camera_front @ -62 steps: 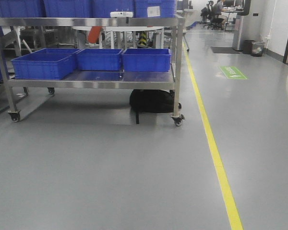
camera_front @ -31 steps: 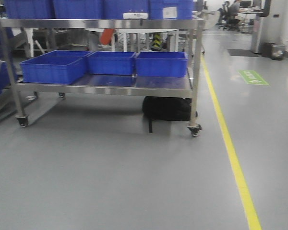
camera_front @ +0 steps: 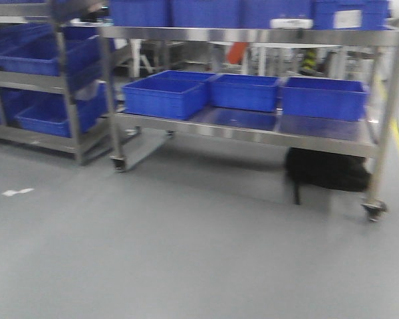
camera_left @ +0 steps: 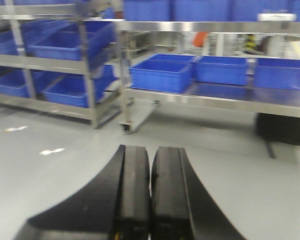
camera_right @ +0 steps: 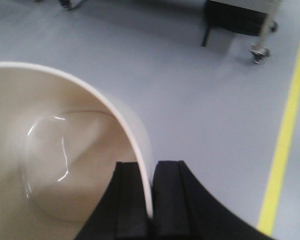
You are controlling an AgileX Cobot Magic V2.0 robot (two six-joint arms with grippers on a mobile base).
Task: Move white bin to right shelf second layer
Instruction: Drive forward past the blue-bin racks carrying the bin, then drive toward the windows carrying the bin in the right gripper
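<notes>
Right wrist-mounted view has the right gripper pinching the wall of the white bin, one finger inside the rim and one outside, so the tub hangs above the grey floor. A yellow line runs along the floor to the right. Ahead stands a wheeled steel cart carrying blue crates on its lower level, with a black bag on the ground beneath it. Left of the cart, a second steel rack holds more blue crates. The left gripper has its fingers pressed together with nothing between them.
</notes>
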